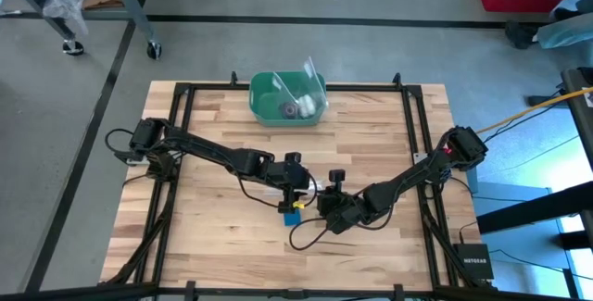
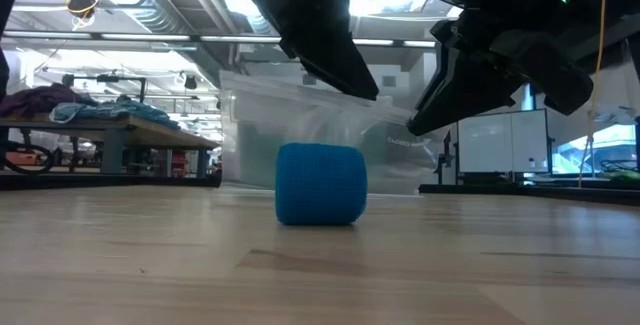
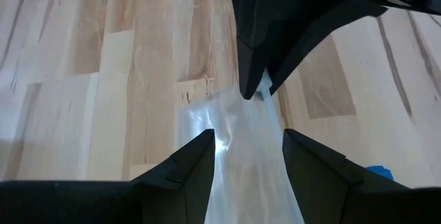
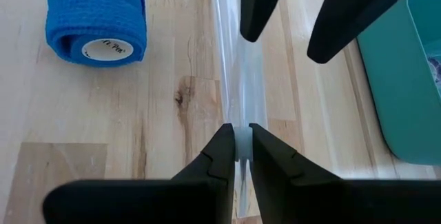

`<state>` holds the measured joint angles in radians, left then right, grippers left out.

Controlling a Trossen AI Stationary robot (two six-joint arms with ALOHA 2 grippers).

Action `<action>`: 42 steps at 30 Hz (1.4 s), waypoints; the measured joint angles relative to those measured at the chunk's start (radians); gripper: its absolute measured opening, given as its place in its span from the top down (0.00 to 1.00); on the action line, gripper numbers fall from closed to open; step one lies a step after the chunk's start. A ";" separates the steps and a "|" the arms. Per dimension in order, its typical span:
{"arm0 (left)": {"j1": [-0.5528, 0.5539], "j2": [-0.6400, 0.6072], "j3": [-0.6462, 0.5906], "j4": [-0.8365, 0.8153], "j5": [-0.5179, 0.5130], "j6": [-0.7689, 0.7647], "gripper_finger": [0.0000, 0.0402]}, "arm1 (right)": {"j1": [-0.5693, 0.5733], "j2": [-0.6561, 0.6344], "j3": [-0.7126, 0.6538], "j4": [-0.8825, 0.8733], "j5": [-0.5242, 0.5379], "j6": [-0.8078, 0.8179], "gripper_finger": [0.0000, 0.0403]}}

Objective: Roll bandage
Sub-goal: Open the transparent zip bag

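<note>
1. The bandage (image 4: 96,18) is already a compact blue roll with a white core. It lies on the wooden desk (image 1: 213,236), near the middle, just beside the two hands, and nothing holds it.
2. The right hand (image 4: 238,141) is closed on the edge of a clear plastic bag (image 4: 238,79), pinching the thin film between its fingers.
3. The left hand (image 3: 248,158) is open. Its fingers stand on both sides of the same bag, close to the right hand, and do not press it.
4. A green bin (image 1: 287,97) waits at the far side of the desk, with some small things inside.
5. I judge that the rolling is finished and the step now concerns the bag, perhaps opening it for the roll.
6. To do it well, the left hand should close on only one layer of film, away from the right hand's pinch, and then pull gently, because the film is slippery and tears easily.
7. The roll can wander if bumped, so both arms should keep clear of it.
</note>
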<state>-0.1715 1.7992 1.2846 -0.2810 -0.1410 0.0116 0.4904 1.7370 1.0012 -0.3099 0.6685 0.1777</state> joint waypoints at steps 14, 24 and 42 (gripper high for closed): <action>-0.005 0.000 0.000 -0.018 -0.002 0.015 0.60 | 0.000 0.000 0.000 -0.001 0.000 0.000 0.90; -0.004 0.000 -0.001 -0.042 -0.051 0.042 0.60 | 0.000 0.000 0.000 0.001 0.000 0.000 0.90; 0.023 0.001 -0.066 -0.041 0.072 0.057 0.60 | 0.000 0.000 0.000 0.032 0.002 -0.027 0.90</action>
<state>-0.1488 1.8007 1.2190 -0.3224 -0.0692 0.0691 0.4906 1.7370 1.0012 -0.2783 0.6704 0.1509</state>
